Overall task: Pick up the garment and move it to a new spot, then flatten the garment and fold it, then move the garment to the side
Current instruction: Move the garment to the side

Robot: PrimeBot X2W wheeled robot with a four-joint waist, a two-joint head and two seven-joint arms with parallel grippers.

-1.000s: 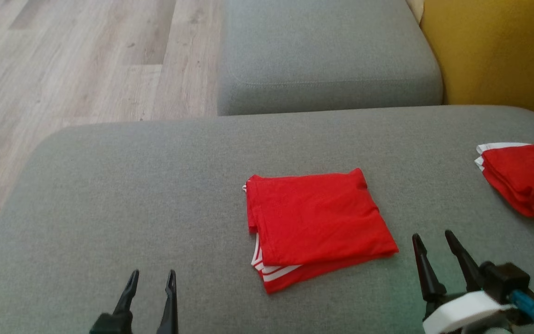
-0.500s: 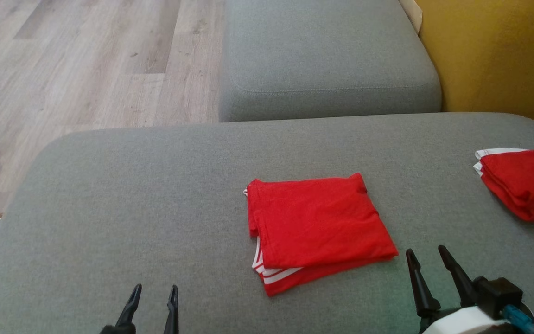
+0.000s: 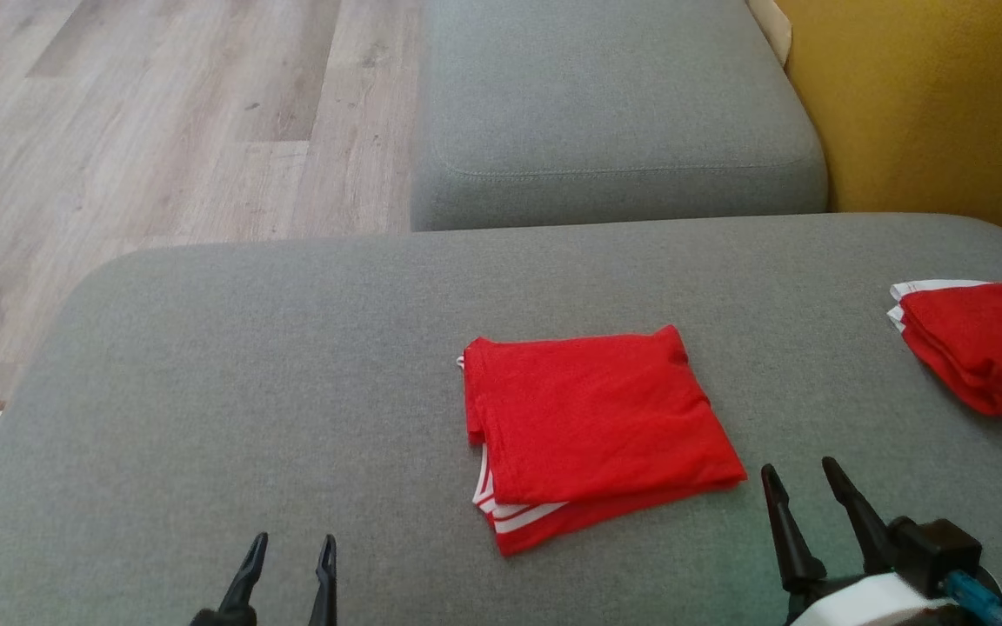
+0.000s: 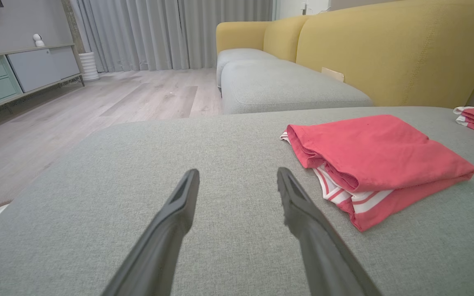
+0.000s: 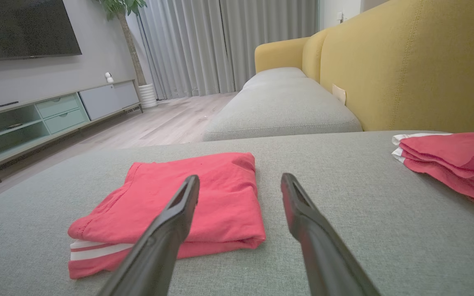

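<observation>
A red garment [image 3: 592, 426] with white stripes lies folded into a rough rectangle near the middle of a wide grey sofa cushion [image 3: 249, 374]. Its striped edge peeks out from under the top layer at the near left corner. The left end effector [image 3: 295, 539] sits low at the near edge of the cushion, to the left of the garment and apart from it. Its two dark fingers are spread with nothing between them, and the left wrist view shows bare grey fabric through the gap. The right end effector [image 3: 798, 466] is just beside the garment's near right corner, its fingers likewise parted and empty. Whether a fingertip touches the cloth is hard to tell from these angles. A second pile of red cloth [image 3: 979, 348] with white trim lies at the far right of the cushion, well apart from the folded garment and cut off by the picture's edge. Beyond the cushion is another grey seat [image 3: 605, 104], with a yellow sofa back [image 3: 927, 96] to its right and a pale wood floor [image 3: 118, 130] to its left. The right wrist view shows grey curtains [image 5: 204, 45] and a low cabinet [image 5: 56, 111] under a dark television [image 5: 23, 28].
</observation>
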